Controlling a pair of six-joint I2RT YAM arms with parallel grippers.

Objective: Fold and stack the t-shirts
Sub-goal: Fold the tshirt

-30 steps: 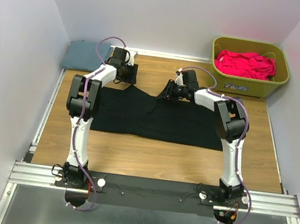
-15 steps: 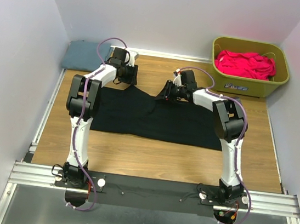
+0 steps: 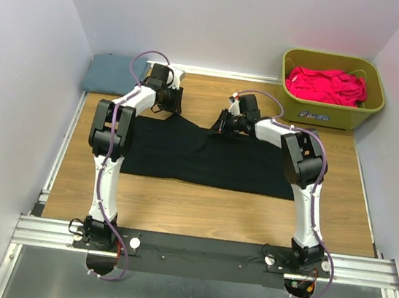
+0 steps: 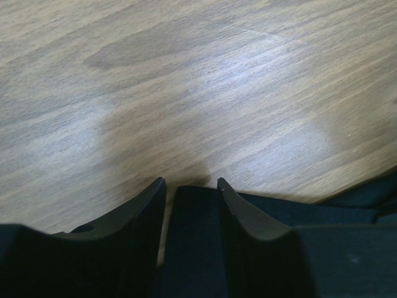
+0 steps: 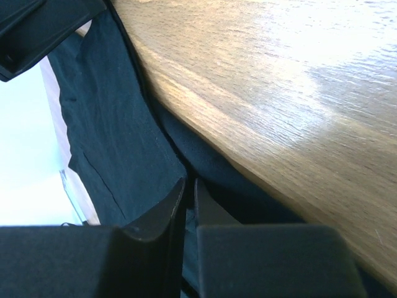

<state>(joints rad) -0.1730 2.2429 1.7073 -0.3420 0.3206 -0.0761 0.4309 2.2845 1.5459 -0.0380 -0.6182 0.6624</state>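
You see the black t-shirt (image 3: 206, 157) spread flat, matte and softly creased, across the middle of the wood-grain desk (image 3: 199, 204); its far edge juts to a small point between the two arms. Your left gripper (image 3: 170, 103) sits at the shirt's far left corner; its tapered black fingers (image 4: 149, 205) stand apart, with a tongue of dark cloth lying between them. Your right gripper (image 3: 222, 125) is at the far edge, right of that point, its jaws drawn almost together and pinching a stitched hem of the black t-shirt. The slate blue-grey t-shirt (image 3: 110, 73) lies as a folded pad in the desk's far left corner; the pink-red t-shirt (image 3: 325, 85) is heaped, crumpled, in the olive-green plastic tub (image 3: 329, 116) at the far right corner.
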